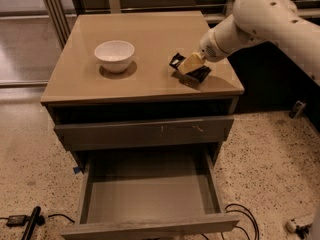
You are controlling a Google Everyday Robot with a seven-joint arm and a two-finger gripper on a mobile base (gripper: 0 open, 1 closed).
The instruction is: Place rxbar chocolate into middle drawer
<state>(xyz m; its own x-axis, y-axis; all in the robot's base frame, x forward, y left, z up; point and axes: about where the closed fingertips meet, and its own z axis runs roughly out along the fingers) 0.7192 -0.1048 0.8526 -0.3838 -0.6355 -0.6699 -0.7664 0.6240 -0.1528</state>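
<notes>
On cabinet top [150,44], gripper [189,64] is positioned over rxbar chocolate [201,74] mid-length, bar axis diagonal. The bar is grasped. Open middle drawer [150,199] is located below, slightly left.

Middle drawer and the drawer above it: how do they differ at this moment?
The middle drawer is pulled out, its grey floor in view; the drawer above is pushed in, only its front showing. The drawer above has pale scratches on its front; the middle drawer's front looks plain. Both are grey wood of similar width. The end effector is up on the tabletop at the black snack bar, over neither drawer.
</notes>
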